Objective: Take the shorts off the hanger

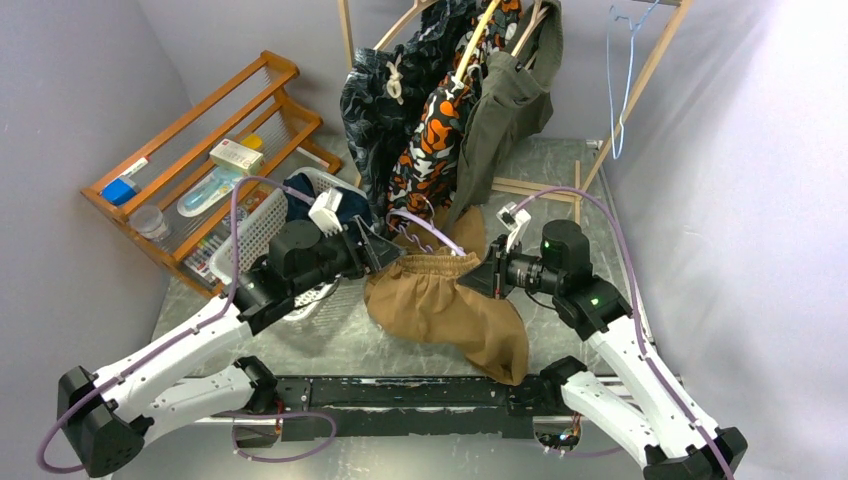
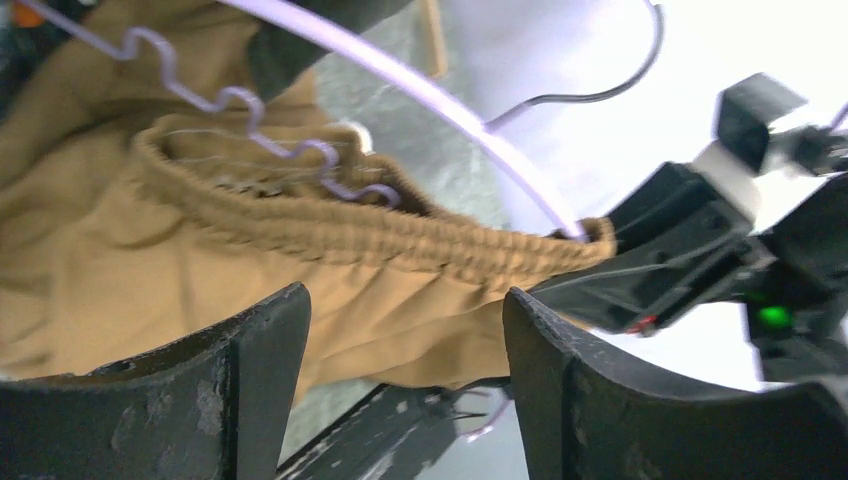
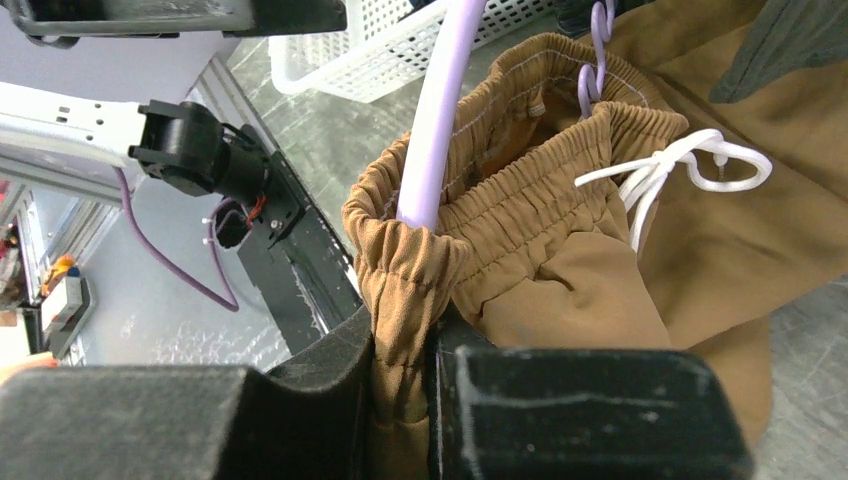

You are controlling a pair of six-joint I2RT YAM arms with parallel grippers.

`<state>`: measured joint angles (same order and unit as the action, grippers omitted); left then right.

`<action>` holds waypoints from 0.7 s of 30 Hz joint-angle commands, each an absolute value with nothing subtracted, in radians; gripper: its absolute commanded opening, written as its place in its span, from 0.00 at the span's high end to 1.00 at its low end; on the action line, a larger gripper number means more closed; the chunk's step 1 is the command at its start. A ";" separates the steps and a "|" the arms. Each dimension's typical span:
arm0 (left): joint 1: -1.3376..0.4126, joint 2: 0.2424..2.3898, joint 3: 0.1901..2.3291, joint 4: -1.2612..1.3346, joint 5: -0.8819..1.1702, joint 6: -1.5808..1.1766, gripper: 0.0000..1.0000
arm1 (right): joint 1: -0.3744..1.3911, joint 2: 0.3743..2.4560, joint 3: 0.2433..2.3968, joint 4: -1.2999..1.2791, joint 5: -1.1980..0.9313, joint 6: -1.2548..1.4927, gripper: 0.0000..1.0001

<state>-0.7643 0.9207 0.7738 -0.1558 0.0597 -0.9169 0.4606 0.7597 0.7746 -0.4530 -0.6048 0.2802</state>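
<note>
The right gripper (image 3: 404, 352) clamps the tan shorts (image 3: 560, 275) at the waist, beside the hanger (image 3: 437, 120); the left gripper (image 2: 405, 335) stands spread, holding nothing.

Robot lab cell dressed as a laundry corner. Bare grey walls (image 1: 90, 80), arm bases bolted to a black rail (image 1: 400, 392) on a marbled table (image 1: 330, 340). Beyond the left fingers (image 1: 375, 250): wooden rack (image 1: 641, 88) hung with shorts (image 1: 430, 140). Left of them: white basket (image 1: 262, 230), wooden shelf (image 1: 180, 123).
</note>
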 commanded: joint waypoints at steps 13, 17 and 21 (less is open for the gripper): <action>-0.925 1.237 0.833 0.382 0.010 -1.245 0.29 | 0.469 0.710 0.740 -0.356 -0.690 0.301 1.00; -0.968 1.285 0.887 0.339 -0.055 -1.263 0.32 | 0.469 0.686 0.719 -0.330 -0.724 0.292 1.00; -0.972 1.285 0.862 0.362 -0.079 -1.274 0.46 | 0.469 0.680 0.736 -0.340 -0.735 0.272 1.00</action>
